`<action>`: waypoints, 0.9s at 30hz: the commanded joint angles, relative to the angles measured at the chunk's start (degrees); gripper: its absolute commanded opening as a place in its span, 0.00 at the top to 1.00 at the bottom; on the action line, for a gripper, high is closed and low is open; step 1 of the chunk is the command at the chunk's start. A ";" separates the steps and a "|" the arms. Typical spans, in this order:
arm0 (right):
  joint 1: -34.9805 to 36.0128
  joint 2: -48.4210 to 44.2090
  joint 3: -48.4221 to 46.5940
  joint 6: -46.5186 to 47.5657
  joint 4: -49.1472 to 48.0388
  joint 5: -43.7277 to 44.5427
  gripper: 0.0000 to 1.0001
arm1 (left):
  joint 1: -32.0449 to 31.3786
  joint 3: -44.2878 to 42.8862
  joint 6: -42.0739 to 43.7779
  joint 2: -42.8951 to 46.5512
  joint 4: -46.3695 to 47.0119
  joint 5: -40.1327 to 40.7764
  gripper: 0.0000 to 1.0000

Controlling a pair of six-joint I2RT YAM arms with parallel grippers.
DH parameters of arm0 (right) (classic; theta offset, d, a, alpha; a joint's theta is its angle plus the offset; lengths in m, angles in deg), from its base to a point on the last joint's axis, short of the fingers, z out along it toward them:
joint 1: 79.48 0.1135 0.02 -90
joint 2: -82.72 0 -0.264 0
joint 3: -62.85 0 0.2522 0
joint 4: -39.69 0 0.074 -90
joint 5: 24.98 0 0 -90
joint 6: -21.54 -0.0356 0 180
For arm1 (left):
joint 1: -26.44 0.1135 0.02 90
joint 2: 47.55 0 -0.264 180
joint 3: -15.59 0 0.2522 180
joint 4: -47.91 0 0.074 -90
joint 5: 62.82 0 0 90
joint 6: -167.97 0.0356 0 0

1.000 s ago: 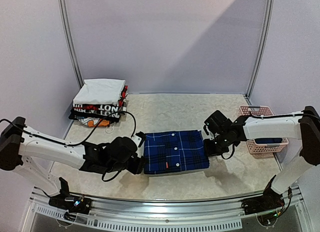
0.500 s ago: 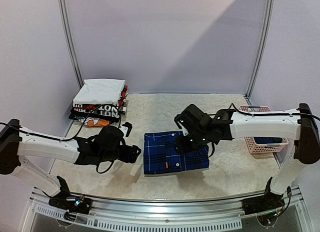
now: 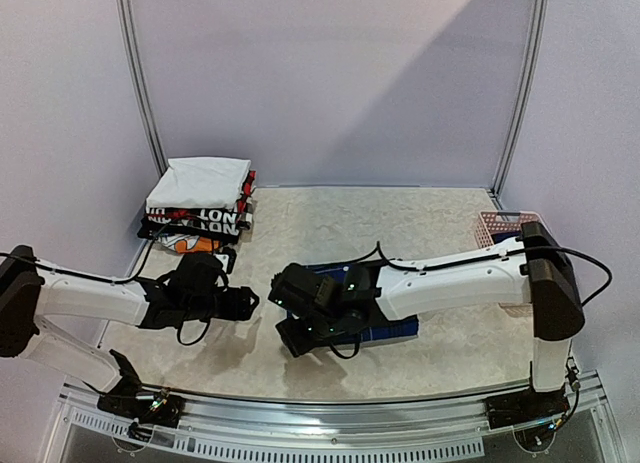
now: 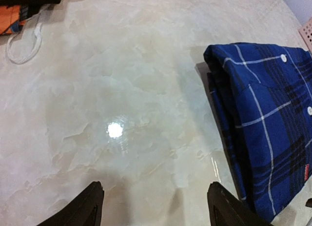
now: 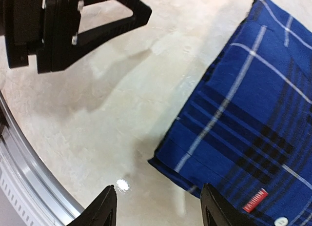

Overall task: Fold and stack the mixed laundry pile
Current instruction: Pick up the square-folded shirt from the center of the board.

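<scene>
Blue plaid shirt (image 5: 243, 113) lies folded on the bench (image 4: 122, 79), beside your left end effector (image 4: 155, 199), ahead of your right end effector (image 5: 157, 199); both have just released it, empty. Stacking looks next.

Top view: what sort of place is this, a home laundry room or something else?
Most likely a robot test booth, not a home: bare pale walls with metal poles box in a marble-look table, robot arms are bolted at its near edge, and a folded plaid shirt lies there.
</scene>
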 commanded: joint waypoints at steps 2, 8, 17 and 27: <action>0.80 5.55 -3.88 -0.22 -0.07 2.07 0.41 | 3.25 2.65 -1.11 3.11 1.44 -2.07 0.25; 1.34 9.57 -5.97 -0.24 -0.12 2.04 0.44 | 4.48 3.89 -1.13 3.92 2.02 -2.78 0.26; 1.96 15.80 -8.69 -1.41 4.96 7.26 0.57 | 4.86 4.65 -1.26 2.84 3.56 -3.70 0.27; 2.19 15.99 -7.11 -3.23 8.64 12.19 0.95 | 4.86 5.07 -3.26 0.49 7.27 -7.56 0.32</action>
